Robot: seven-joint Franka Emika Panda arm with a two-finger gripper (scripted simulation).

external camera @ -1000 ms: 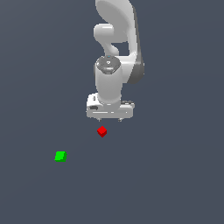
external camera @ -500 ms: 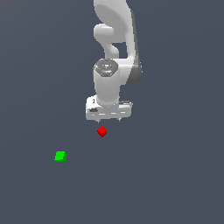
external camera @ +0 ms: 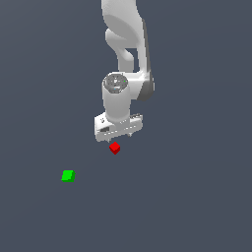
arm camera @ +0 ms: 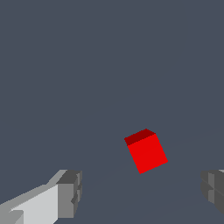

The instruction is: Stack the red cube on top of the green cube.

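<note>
The red cube [external camera: 114, 147] lies on the dark grey floor, just below my gripper [external camera: 119, 137], which hangs a little above it. In the wrist view the red cube [arm camera: 146, 151] shows whole, lying ahead of the gap in my open gripper [arm camera: 142, 192] and turned at an angle to it, touching neither of the grey fingers [arm camera: 70, 194]. Nothing is held. The green cube [external camera: 68, 175] sits apart on the floor, toward the exterior view's left and nearer the camera than the red one. It is out of the wrist view.
The white arm [external camera: 125, 44] rises from the gripper to the top of the exterior view. Plain dark grey floor [external camera: 197, 197] surrounds both cubes, and no other objects show.
The gripper has come down a little toward the red cube and shifted slightly to the exterior view's left. Both cubes stay where they were.
</note>
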